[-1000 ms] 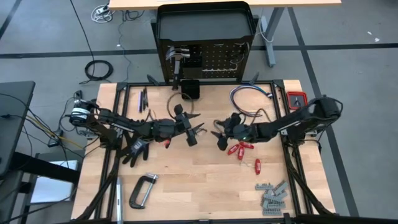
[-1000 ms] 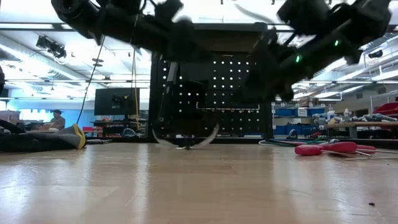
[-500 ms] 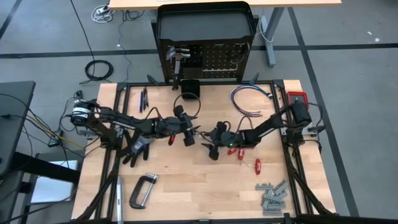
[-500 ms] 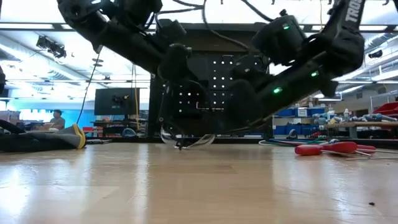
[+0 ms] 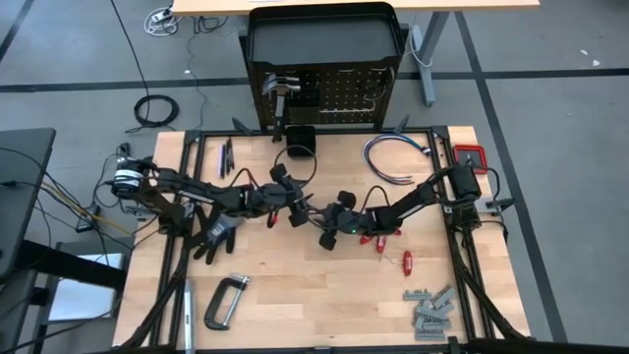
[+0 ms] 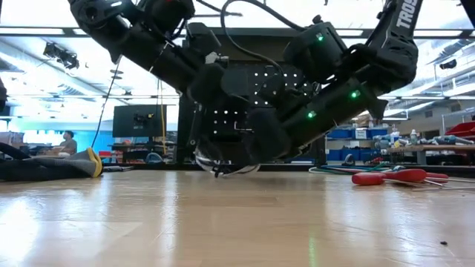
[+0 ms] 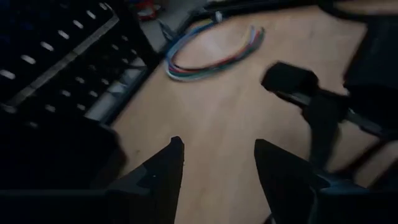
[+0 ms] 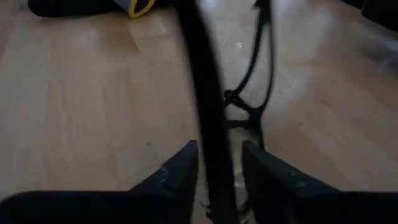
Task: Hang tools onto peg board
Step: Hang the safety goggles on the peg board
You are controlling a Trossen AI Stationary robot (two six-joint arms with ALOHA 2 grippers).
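Straddling a thin black glasses (image 8: 249, 112) arm mid-bench (image 5: 295, 285), the right claw (image 8: 217, 163) stands narrow; the left claw (image 7: 214, 163) is half open, empty.

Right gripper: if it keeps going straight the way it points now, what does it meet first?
The thin black glasses frame, it seems. A dark arm of it already runs between the right gripper's fingers, the rest just ahead. Depth is unclear.

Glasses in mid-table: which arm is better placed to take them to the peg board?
Right. The right hand has a thin black arm of the glasses between its fingers, closing on it. The left hand is open over bare table, holding nothing. The peg board stands beyond both.
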